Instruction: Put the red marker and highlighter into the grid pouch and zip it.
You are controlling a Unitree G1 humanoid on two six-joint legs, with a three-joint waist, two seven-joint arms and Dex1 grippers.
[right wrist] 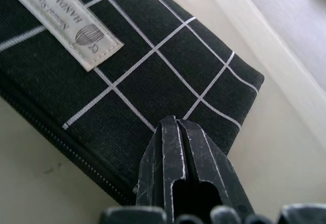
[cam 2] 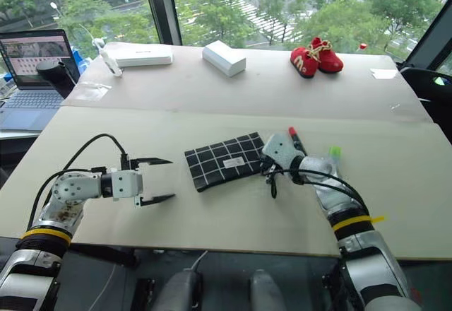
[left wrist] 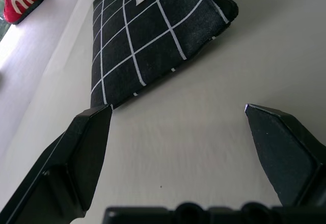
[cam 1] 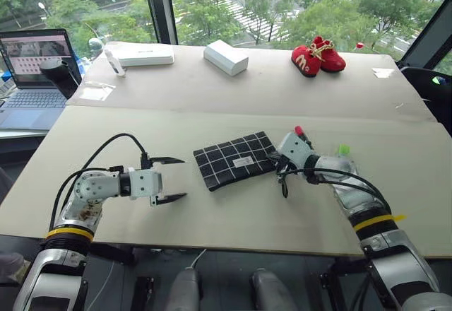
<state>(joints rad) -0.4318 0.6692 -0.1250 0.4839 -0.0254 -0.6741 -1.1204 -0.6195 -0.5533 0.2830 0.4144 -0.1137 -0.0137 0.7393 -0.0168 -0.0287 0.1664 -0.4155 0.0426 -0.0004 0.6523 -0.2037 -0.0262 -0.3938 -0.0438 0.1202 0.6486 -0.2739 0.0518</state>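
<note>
Right gripper (right wrist: 178, 127) is clenched empty over the pouch (cam 1: 235, 160) edge, left gripper (cam 1: 173, 179) gaping nearby, so the flat case may just slide away, zipper unopened.

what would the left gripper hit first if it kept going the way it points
Probably the grid pouch: the left gripper, jaws open, points across bare table at the pouch's near end, with nothing between them.

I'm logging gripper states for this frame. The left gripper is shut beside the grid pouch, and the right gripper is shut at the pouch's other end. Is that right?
Not quite. The left gripper is open, not shut: the left wrist view shows its two fingers spread wide apart with bare table between them. The rest holds: it sits beside the grid pouch, and the right gripper is shut at the pouch's other end.
</note>
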